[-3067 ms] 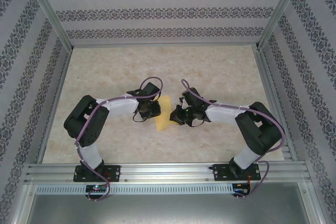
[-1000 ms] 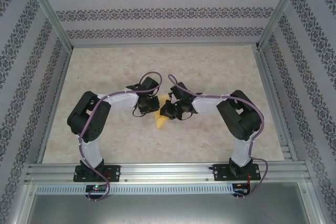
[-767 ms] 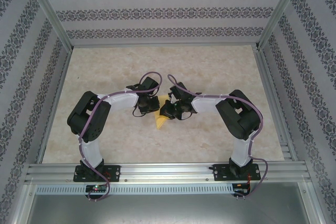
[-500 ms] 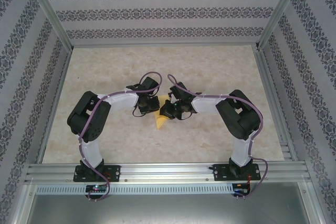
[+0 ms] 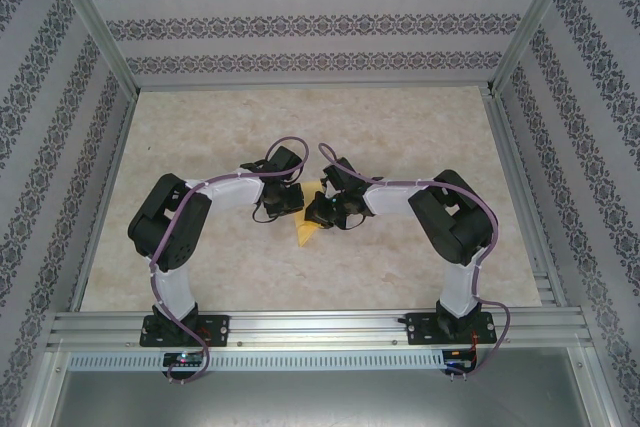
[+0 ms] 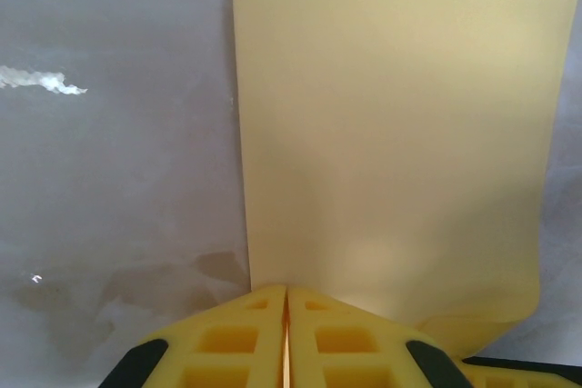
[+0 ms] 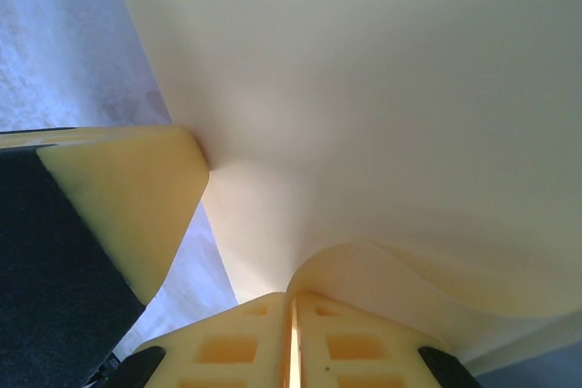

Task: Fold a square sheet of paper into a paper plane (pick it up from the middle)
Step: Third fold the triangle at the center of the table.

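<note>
Two pincers, both pinched narrow with only a slight gap between the pads. My left pincer (image 6: 286, 338) rests its tips on the near edge of the square sheet of paper (image 6: 391, 134), which runs flat and smooth away from it. My right pincer (image 7: 293, 333) grips the same sheet (image 7: 382, 88) at a spot where the paper bulges up in a soft curl just past the pads. From above, the two heads sit close together near the middle of the worktop (image 5: 400, 137), a little toward its near edge. A yellow corner (image 5: 308, 235) pokes out below them toward that edge. I cannot tell whether the sheet rests on the surface or hangs above it. To fold well, I judge that I should move both pincers together, so the curl rolls into one straight crease. Pulling apart could tear such thin paper, and a slack grip could skew the fold.
</note>
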